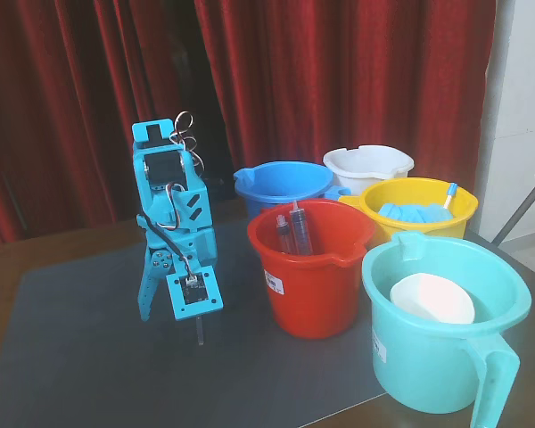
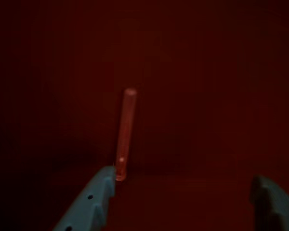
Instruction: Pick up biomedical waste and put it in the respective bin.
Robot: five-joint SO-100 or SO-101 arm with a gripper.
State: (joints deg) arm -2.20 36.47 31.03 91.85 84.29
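Glossy smooth plastic buckets: red, blue, white bin. Clear smooth plastic tube. Matt plastic gripper. Matt grey mat; folded cloth curtain at 12 o'clock.

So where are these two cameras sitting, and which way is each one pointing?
Fixed view: stands off the table's front, raised, looking across the dark mat at the blue arm and five buckets, the white bucket farthest back before the red curtain.
Wrist view: rides on the arm, looking out past the open gripper; only its two fingertips show, with the thin tube just ahead, beside the view's left fingertip.
Shared: the gripper and, probably, the tube, seen as a faint sliver under the gripper in the fixed view.
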